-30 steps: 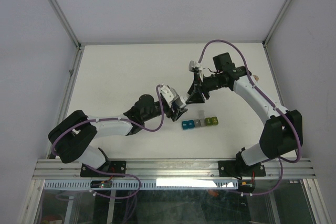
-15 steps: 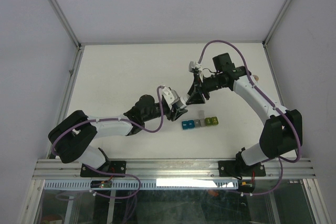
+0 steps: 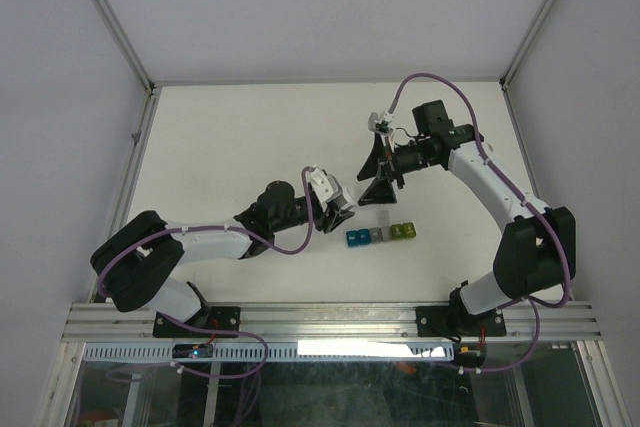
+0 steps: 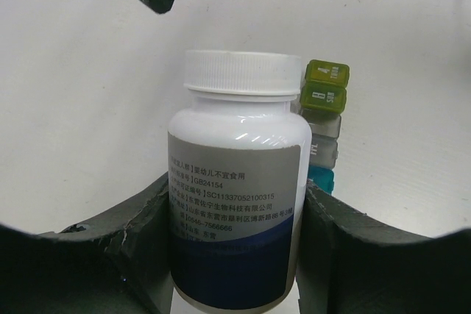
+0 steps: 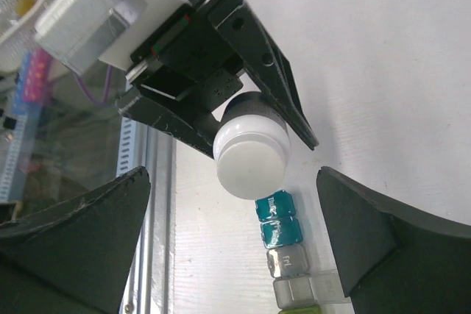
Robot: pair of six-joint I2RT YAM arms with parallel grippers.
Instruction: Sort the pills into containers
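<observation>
left claw (image 3: 337, 213) is pinching the white-capped bottle (image 4: 235, 204) by its labelled body, with the bottle tipped well over toward level. whether its base touches the worktop (image 3: 230, 137) cannot be told. right claw (image 3: 378, 173) is spread wide and hangs over the cap (image 5: 252, 158), touching nothing. the containers (image 3: 380, 234) lie flat on the worktop just beside the left claw, blue end nearest it and yellow-green end farthest, apart from both claws. a pale flap (image 3: 385, 217) juts from the strip near its middle; probably an open lid, not certain. the bottle's contents are not visible.

assessment: the strip is judged to be light, stiff, thin-walled plastic. on this smooth worktop it would likely skid or tip if pushed from one end or struck by the bottle. best hold is across the two long sides at mid-strip, clear of the lid hinges. the lids look small and snap-fit, so press gently.
</observation>
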